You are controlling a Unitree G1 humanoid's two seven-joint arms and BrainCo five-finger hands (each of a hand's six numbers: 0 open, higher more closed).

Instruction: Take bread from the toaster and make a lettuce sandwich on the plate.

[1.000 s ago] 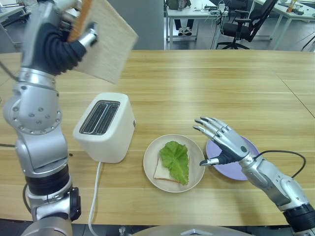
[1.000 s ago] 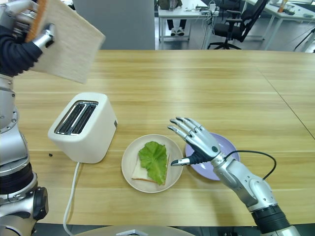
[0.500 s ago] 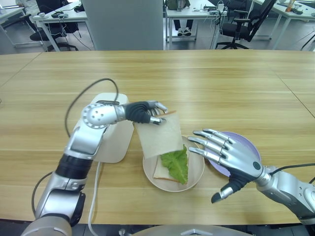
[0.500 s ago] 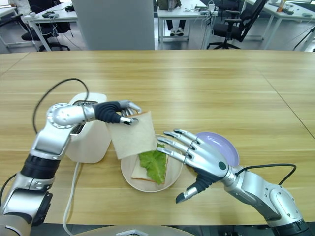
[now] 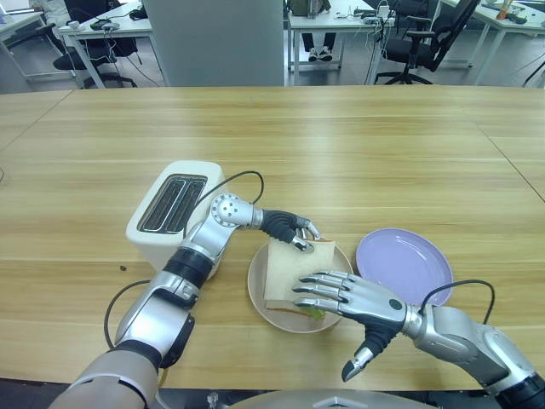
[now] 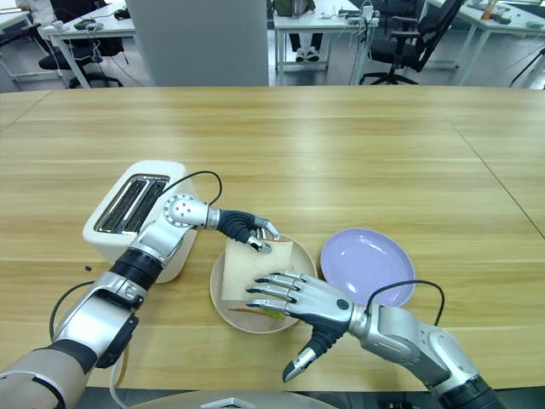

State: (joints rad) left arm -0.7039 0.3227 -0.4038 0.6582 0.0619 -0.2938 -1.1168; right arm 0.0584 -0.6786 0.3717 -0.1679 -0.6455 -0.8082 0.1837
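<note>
On plate (image 5: 255, 286), bread (image 5: 285, 264) in left hand (image 5: 292, 229)

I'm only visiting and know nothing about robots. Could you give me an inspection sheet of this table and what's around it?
Surface: wooden table, light grain.
Job's things: toaster at left, no bread seen in its slots; beige plate carries the sandwich, top bread slice over lettuce that peeks out at the near edge.
Clutter: purple plate right of the beige one; small dark speck by the toaster.
Hands: left hand pinches the slice's far edge; right hand open, fingers spread over the slice.
Cables: black cable loops at the left arm; second black cable at the right arm.
Surroundings: office desks and chairs behind.
</note>
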